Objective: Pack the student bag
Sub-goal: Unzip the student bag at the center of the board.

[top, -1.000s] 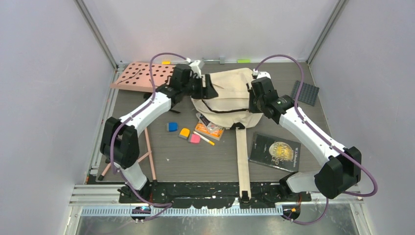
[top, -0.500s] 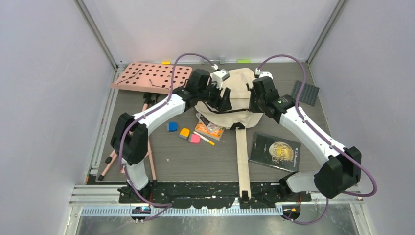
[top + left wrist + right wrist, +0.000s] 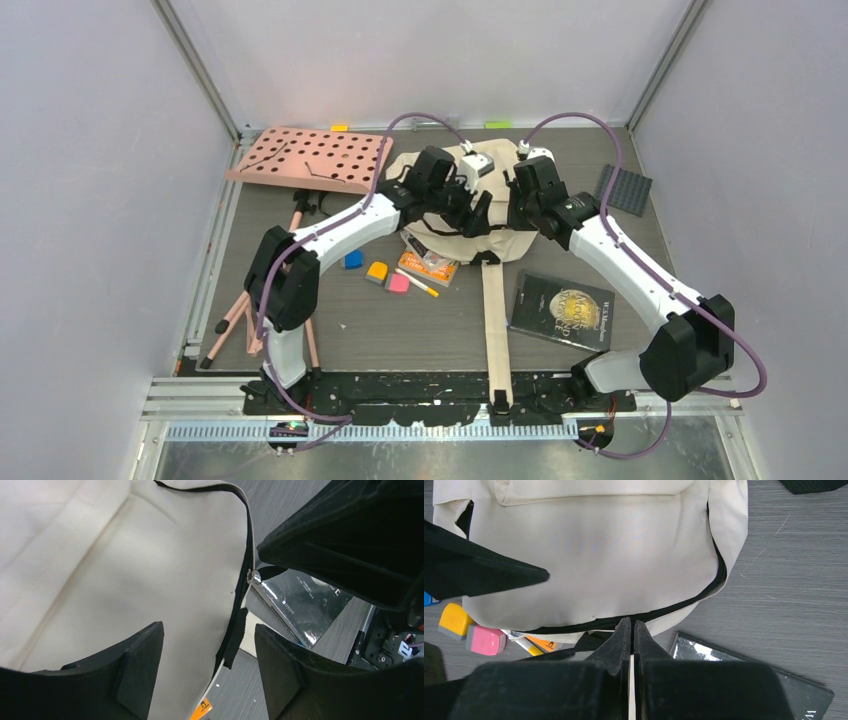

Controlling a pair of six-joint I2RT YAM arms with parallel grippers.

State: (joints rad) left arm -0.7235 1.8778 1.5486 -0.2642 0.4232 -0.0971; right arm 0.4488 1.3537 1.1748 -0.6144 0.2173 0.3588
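Observation:
The student bag [image 3: 500, 242], cream with a black zipper, lies flat at the table's far middle. It fills the left wrist view [image 3: 125, 570] and the right wrist view [image 3: 599, 545]. My left gripper [image 3: 478, 215] is open and empty just above the bag's front panel, its jaws [image 3: 209, 630] straddling the zipper edge. My right gripper [image 3: 513, 205] is shut, its tips [image 3: 631, 623] on the zipper line at the bag's near edge. A small metal zipper pull [image 3: 255, 576] sits right at those tips.
A black book [image 3: 562, 308] lies right of the bag's long beige strap [image 3: 493, 320]. An orange book [image 3: 428, 265], a pen [image 3: 418, 283] and blue [image 3: 351, 259], orange [image 3: 377, 271] and pink [image 3: 398, 283] erasers lie front left. Pink perforated board [image 3: 310, 157], tripod [image 3: 250, 315], grey plate [image 3: 622, 189].
My left arm has swung right from the bag's left edge to over its middle, close to the right gripper. The right arm has stayed put.

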